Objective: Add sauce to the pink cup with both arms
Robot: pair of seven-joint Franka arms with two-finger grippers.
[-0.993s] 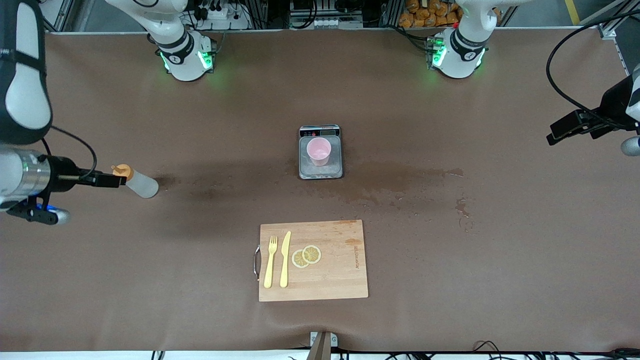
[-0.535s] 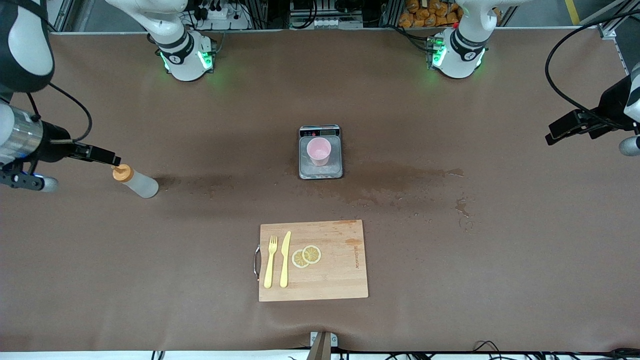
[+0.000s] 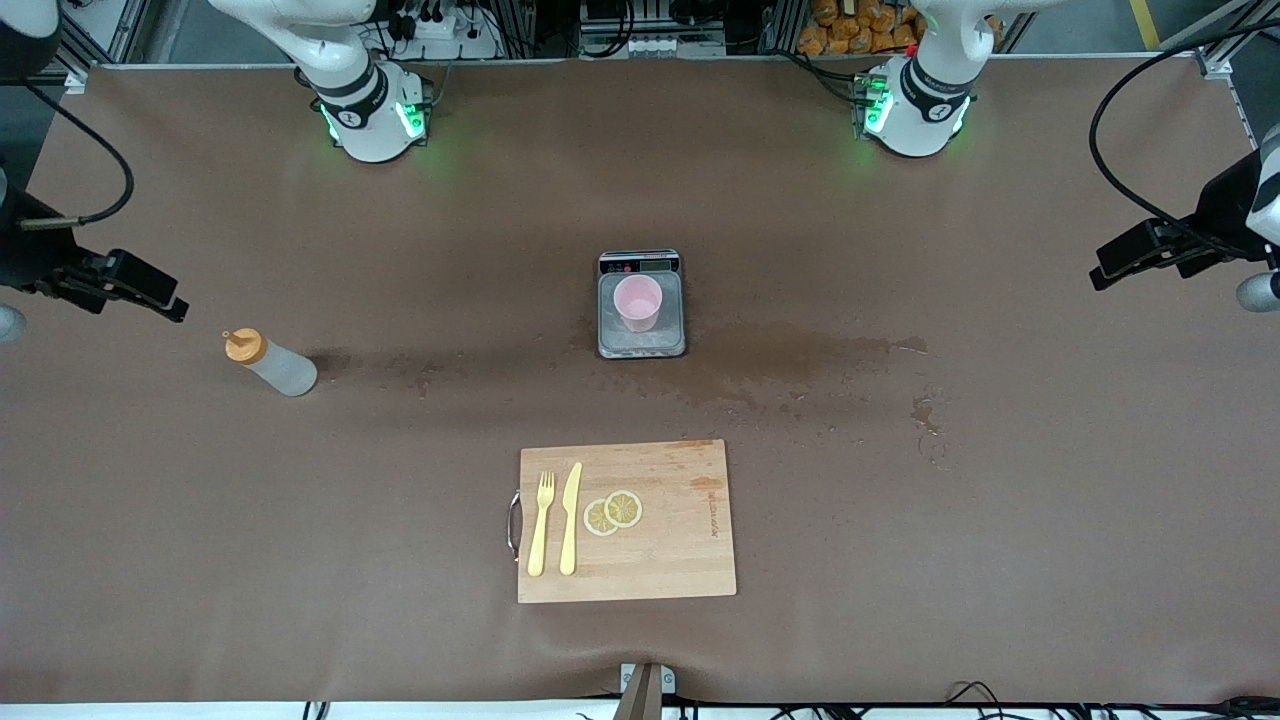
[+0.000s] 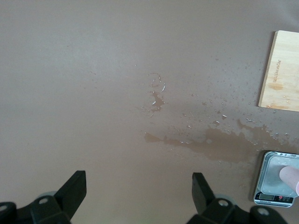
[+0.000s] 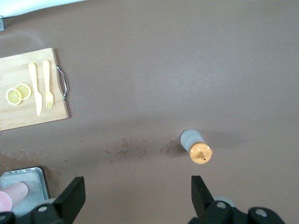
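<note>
The sauce bottle (image 3: 268, 364), whitish with an orange cap, stands upright on the table toward the right arm's end; it also shows in the right wrist view (image 5: 196, 147). The pink cup (image 3: 637, 302) stands on the grey scale (image 3: 641, 342) at the table's middle. My right gripper (image 3: 165, 298) is open and empty in the air, apart from the bottle, near the table's end; its jaws stand wide in the right wrist view (image 5: 138, 196). My left gripper (image 3: 1102, 274) waits open and empty over the other end (image 4: 139, 193).
A wooden cutting board (image 3: 627, 520) with a yellow fork (image 3: 541, 522), a knife (image 3: 570, 517) and lemon slices (image 3: 613, 511) lies nearer the front camera than the scale. Wet stains (image 3: 800, 360) spread on the brown mat beside the scale.
My right gripper has drawn back from the bottle's cap toward the table's end. The bottle stays standing where it was. The left arm has not moved.
</note>
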